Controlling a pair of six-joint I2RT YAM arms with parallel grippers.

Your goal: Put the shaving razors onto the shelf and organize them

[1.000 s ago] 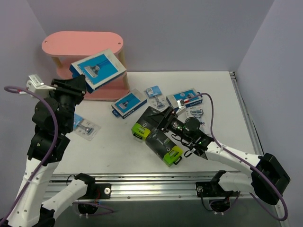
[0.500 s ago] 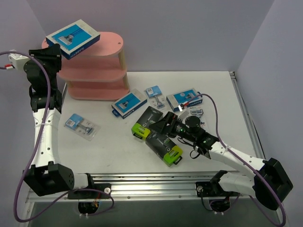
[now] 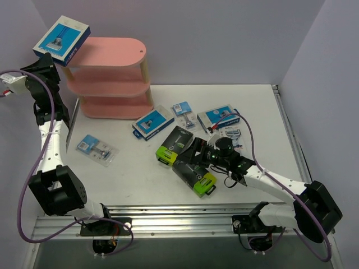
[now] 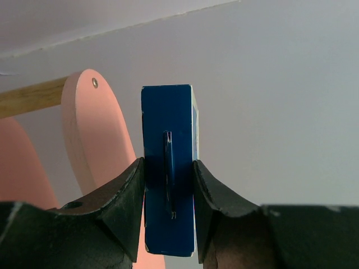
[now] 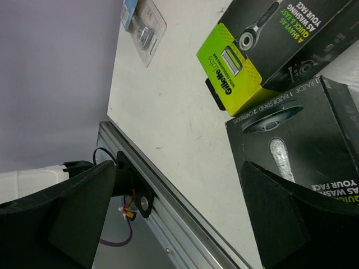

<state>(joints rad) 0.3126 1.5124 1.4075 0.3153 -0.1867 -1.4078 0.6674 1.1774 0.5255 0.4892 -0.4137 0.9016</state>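
Left gripper (image 4: 168,174) clamps the flat blue-and-white razor box (image 3: 61,39) by its broad faces, upper left of the frame, just beyond the pink three-tier shelf's (image 3: 112,53) end. Released here, it would likely miss the top board. Right gripper (image 5: 179,168) gapes open over a black lime-ended box (image 3: 193,174).

1. Your white table (image 3: 134,185) carries the pink shelf (image 3: 112,53), which stands upright at the far left.
2. Just off the shelf's right end you'll find the first blue-and-white box (image 3: 152,123) lying flat, with a small blister pack (image 3: 184,110) beside it.
3. Further right lies the second blue-and-white box (image 3: 220,116), and next to it a half-hidden blister pack (image 3: 232,133).
4. Mid-table, the far black box (image 3: 173,144) and the near black box (image 3: 194,175) lie flat and close together, showing their lime-green ends.
5. On your left, a lone blister pack (image 3: 96,148) lies well apart from the rest.
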